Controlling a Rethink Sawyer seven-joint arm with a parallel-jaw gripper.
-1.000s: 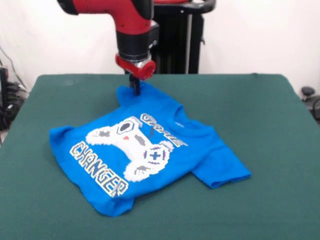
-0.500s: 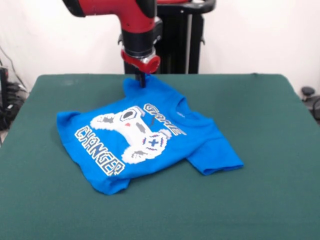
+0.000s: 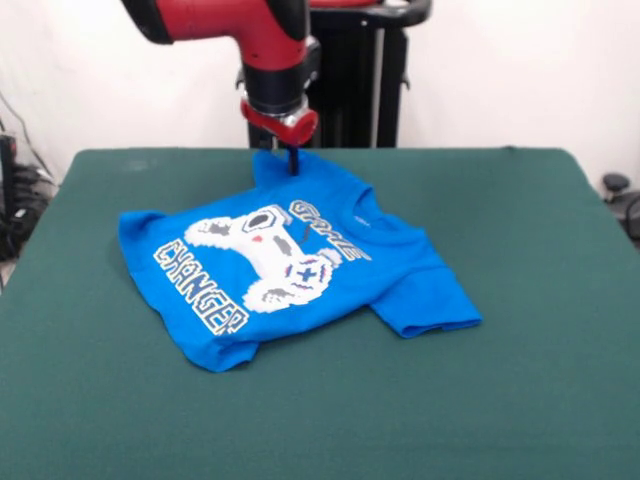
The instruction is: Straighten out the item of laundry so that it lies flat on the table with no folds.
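**Shirt released at its far sleeve**

We see the green table (image 3: 540,300) spread wide below the jaws. The blue shirt (image 3: 290,270) lies print-up, stretching forward from them. Our gripper (image 3: 292,160) is opening at the shirt's sleeve, releasing it.

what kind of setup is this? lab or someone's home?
Most likely a robotics lab or test cell, not a home. A red robot arm on a black pedestal works over a table with a green felt-like top, bare but for a blue T-shirt, against a plain white wall.
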